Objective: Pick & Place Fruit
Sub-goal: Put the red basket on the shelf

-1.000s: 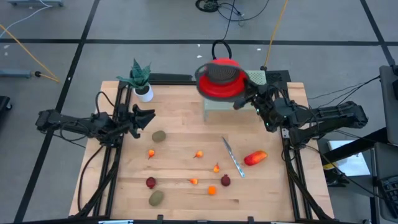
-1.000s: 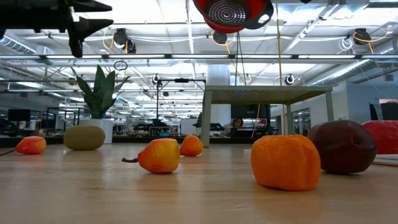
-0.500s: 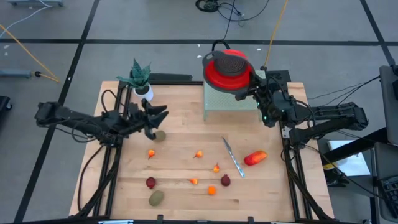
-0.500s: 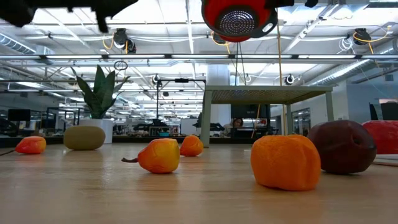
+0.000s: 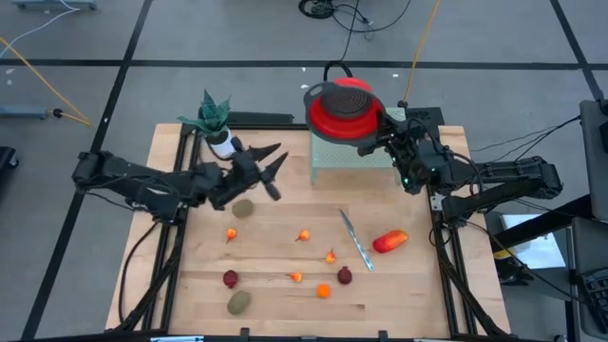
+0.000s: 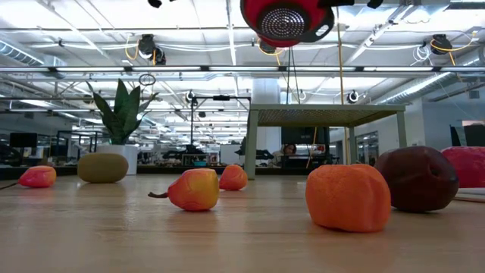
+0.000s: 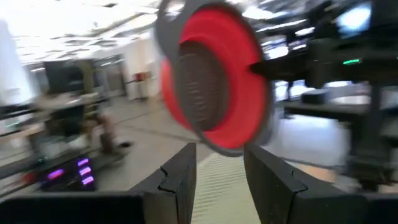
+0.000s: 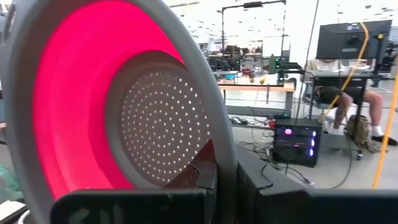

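Seen from above, a pale wooden table point(image 5: 285, 294) carries the scattered fruit: an olive-brown oval point(image 5: 243, 208) near the left arm, a second olive oval point(image 5: 238, 302) at the near edge, two dark red balls point(image 5: 230, 278) and point(image 5: 344, 275), several tiny orange pieces point(image 5: 324, 291), and a larger elongated red-orange piece point(image 5: 389, 241). A slim metal knife point(image 5: 355, 238) lies between the small pieces and the elongated one. The right gripper point(image 5: 372, 142) is clamped on the grey rim of a round red bowl point(image 5: 342, 112), held in the air over a small pale green stand point(image 5: 351, 157). The left gripper point(image 5: 274, 166) hangs above the table just beside the first oval, fingers partly spread, holding nothing. A potted plant point(image 5: 213, 121) stands at the far left corner.

From table height, the fruit looks matte and lumpy; a dimpled orange piece point(image 6: 348, 196) is nearest. The bowl's perforated base point(image 6: 282, 20) shows overhead, cut off by the frame's top.

The left wrist view is smeared: two dark fingers point(image 7: 180, 180) stand apart, with the red bowl beyond.

In the right wrist view, the bowl's glossy red wall and dotted strainer centre fill the left side of the frame, its rim pinched between the fingers point(image 8: 205, 168). A seated person point(image 8: 345, 93) shows far behind. No writing is legible.
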Motion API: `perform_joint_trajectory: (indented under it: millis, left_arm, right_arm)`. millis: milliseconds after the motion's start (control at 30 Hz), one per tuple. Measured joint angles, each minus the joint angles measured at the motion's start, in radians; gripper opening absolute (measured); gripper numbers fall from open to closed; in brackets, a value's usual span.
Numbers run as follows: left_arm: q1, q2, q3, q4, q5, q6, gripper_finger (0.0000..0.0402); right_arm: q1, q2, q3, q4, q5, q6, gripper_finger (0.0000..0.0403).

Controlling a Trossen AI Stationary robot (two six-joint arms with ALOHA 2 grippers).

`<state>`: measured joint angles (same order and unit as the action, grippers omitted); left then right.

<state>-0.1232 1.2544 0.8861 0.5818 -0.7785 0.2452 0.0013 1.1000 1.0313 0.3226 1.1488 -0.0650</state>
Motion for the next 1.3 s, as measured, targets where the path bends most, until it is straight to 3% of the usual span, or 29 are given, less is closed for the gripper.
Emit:
perform_joint_trajectory:
  millis: [467, 700, 1300]
  left_arm:
    - [0.082, 0.244, 0.210, -0.004, -0.038, -0.013, 0.0134]
    - [0.113, 0.263, 0.221, -0.012, -0.117, -0.128, 0.0134]
    - [0.178, 0.263, 0.221, -0.038, -0.021, -0.229, 0.0134]
  right_arm:
    - [0.000, 0.000, 0.000, 0.019, -0.081, 0.001, 0.0010]
    - [0.000, 0.000, 0.000, 0.025, -0.090, 0.000, 0.0010]
    - [0.000, 0.001, -0.002, 0.042, -0.188, 0.037, 0.0009]
